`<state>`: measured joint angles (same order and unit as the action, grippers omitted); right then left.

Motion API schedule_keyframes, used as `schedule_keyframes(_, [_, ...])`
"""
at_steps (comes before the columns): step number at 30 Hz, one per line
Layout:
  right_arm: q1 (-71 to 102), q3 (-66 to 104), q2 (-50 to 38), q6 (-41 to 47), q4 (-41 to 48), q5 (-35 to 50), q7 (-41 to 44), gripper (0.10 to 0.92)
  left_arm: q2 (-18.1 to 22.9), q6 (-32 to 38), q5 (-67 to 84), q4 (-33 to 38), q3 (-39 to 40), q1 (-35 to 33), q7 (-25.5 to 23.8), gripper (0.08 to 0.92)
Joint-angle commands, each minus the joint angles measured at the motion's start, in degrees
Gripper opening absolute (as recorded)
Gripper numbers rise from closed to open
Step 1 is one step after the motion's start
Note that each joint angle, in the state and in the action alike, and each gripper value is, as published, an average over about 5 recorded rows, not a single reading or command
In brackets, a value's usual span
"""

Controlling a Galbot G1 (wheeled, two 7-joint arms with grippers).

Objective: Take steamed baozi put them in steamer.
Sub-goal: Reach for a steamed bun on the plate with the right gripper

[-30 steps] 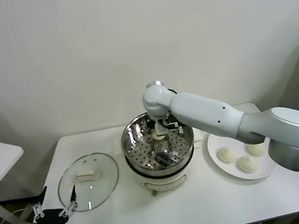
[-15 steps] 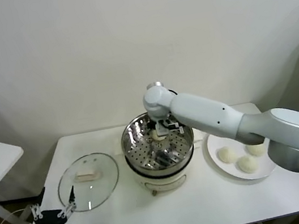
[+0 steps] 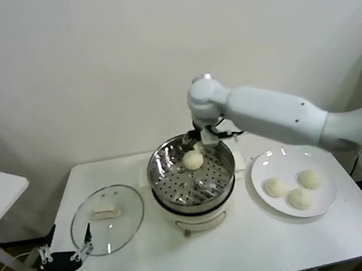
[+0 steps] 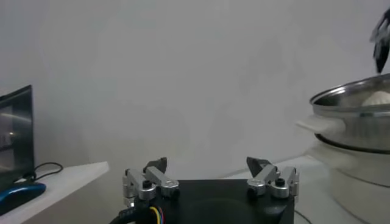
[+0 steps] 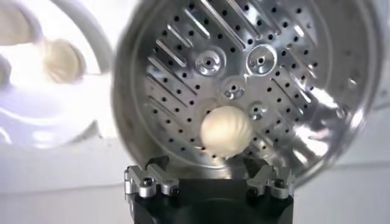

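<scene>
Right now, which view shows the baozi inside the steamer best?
The right wrist view: it looks straight down on the baozi lying free on the steamer floor. The head view shows it smaller, near the far wall. The left wrist view catches only its top above the rim.

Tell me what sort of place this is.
Probably a lab mock-up of a kitchen: a white table against a bare wall carries only a steamer, a glass lid and a plate of baozi.
</scene>
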<state>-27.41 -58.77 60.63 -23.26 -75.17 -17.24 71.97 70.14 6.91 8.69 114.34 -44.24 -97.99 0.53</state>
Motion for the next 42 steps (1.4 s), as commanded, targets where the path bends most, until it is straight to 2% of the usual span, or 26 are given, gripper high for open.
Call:
schedule_keyframes(1, [-11.3,-9.3,-12.1,19.5,-3.2,31.2,0.5,0.823,-0.6,-0.1,1.0,-0.1,0.4,0.5,0.3,0.823])
schedule_keyframes(4, [-9.7,-9.0,-15.7,27.6,0.7,40.4,-1.7,0.823,-1.1,0.3,1.9,-0.1,0.6,0.2,0.5,0.823])
schedule_keyframes(7, [-6.4,-7.8,-19.2,30.0,3.8,41.5,-2.6,0.823,-1.2,0.7,2.2,-0.1,0.5,-0.2,0.7,0.823])
schedule_keyframes(16, [7.8,1.0,-24.9,27.5,9.6,26.4,-2.1,0.823,-0.8,1.0,2.1,0.5,0.5,-0.4,0.8,0.823])
schedule_keyframes(28, [27.2,14.6,-21.0,24.7,16.6,14.6,-2.7,0.823,1.0,-0.3,-0.4,1.3,0.5,0.2,0.4,0.823])
schedule_keyframes(42, [30.1,16.0,-13.2,24.0,20.5,14.0,-4.8,0.823,1.5,-0.4,-0.8,-0.2,0.5,0.2,0.4,0.823])
